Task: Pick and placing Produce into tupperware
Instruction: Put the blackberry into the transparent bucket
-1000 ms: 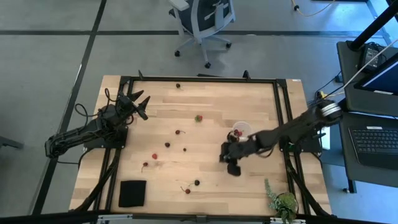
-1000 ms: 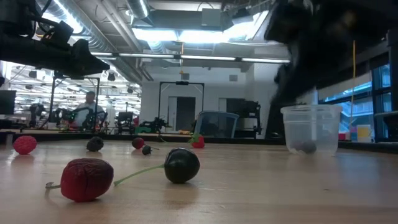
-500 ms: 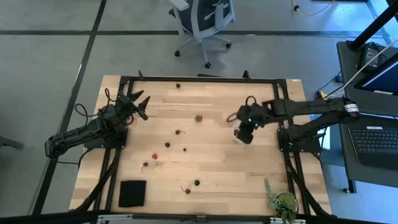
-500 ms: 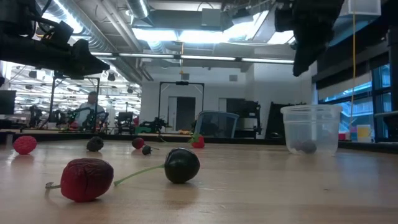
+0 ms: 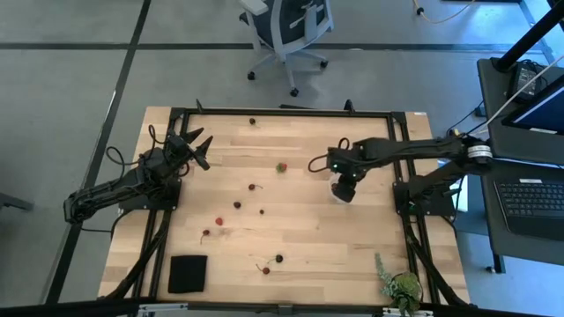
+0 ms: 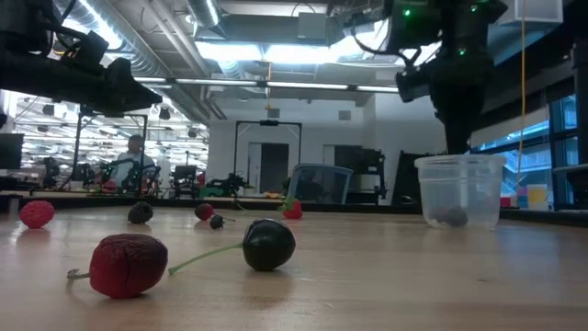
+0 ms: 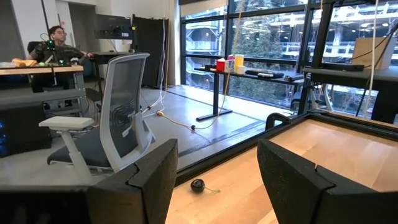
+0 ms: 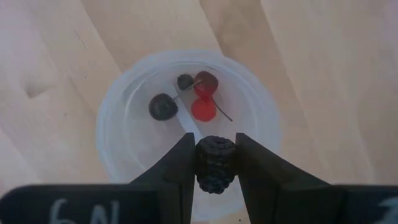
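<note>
Translucent round tupperware (image 8: 186, 130) on the wooden table (image 5: 300, 229), toward its right side, upright in the low view; inside, four small fruits (image 8: 198, 99): two dark, one maroon, one bright red, thin stems showing. Directly above the tupperware, right gripper (image 8: 215, 163), fingers (image 8: 177, 171) pinching a dark, bumpy-skinned fruit (image 8: 216, 162) held over the open mouth, apart from the fruits below. Left of the tupperware, loose produce (image 5: 250, 187) scattered across the table middle; one red fruit (image 5: 281, 166) just left of it; a red and a dark fruit with a stem (image 6: 267, 244) toward the table's near edge; one dark fruit (image 5: 252, 121) at the far edge. Well left of the tupperware, left gripper (image 5: 196, 145) raised near the table's left edge, fingers (image 7: 152, 180) spread wide, nothing between them. Black square pad (image 5: 187, 273) at the near left corner; leafy green plant (image 5: 398, 282) near the tupperware's side of the near edge. Beyond the table, white office chair (image 5: 286, 26); seated person (image 7: 55, 38) at a distant desk.
</note>
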`<state>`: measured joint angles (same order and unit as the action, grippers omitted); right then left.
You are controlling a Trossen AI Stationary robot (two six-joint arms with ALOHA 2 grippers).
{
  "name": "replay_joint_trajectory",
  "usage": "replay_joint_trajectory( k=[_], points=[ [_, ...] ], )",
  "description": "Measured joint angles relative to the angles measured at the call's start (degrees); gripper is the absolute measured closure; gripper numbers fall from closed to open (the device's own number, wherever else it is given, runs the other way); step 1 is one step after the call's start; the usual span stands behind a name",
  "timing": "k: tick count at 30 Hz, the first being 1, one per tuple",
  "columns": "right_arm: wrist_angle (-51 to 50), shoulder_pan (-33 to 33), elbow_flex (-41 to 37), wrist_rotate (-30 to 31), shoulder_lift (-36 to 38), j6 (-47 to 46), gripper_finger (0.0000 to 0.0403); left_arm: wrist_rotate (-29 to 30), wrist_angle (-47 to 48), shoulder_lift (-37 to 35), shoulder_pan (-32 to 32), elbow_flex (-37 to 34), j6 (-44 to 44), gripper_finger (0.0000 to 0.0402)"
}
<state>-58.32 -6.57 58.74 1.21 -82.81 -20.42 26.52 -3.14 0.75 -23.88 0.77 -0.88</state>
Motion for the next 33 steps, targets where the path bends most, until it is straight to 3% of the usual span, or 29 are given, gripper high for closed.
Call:
replay_joint_trajectory(
  k=[12,25,33],
  points=[
    [3.2,0.3,0.0,0.0,-8.0,0.2,0.0304,0.0,0.0,0.0,0.0,0.0,0.1,0.0188],
    [4.2,0.3,0.0,0.0,-11.6,1.4,0.0304,0.0,0.0,0.0,0.0,0.0,0.1,0.0188],
    [4.2,0.3,0.0,0.0,-11.6,1.2,0.0241,0.0,0.0,0.0,0.0,0.0,0.1,0.0188]
  ],
)
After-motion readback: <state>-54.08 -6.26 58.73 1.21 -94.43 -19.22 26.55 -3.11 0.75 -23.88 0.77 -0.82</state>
